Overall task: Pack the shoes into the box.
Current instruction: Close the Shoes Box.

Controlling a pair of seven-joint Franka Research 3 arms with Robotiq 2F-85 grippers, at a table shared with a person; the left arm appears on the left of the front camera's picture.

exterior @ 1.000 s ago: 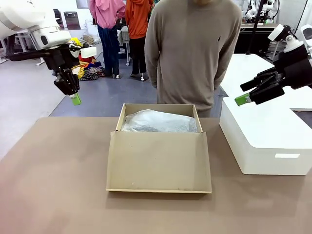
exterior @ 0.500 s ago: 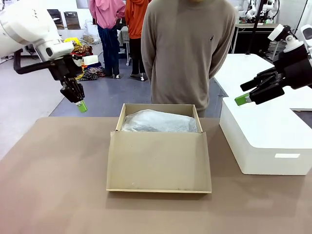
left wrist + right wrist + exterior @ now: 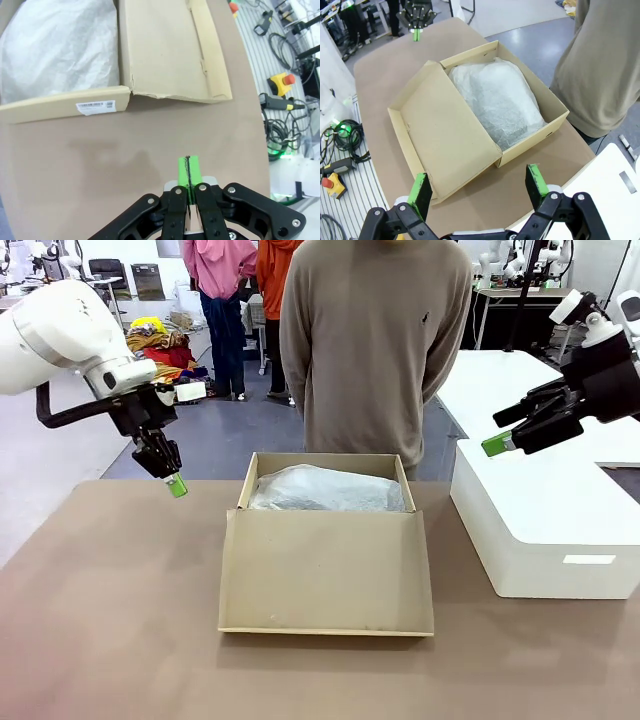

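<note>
My left gripper (image 3: 177,486) is pinched together and empty; my right gripper (image 3: 500,430) is spread wide and empty.
My left pads (image 3: 188,172) meet over bare table (image 3: 100,620). The box (image 3: 325,462) sits just to their right, flap open, tissue (image 3: 325,490) inside. My right hangs above the white box (image 3: 540,530), the box below and left of it. In the last second my left has dropped nearer the box; my right has held its place.
</note>
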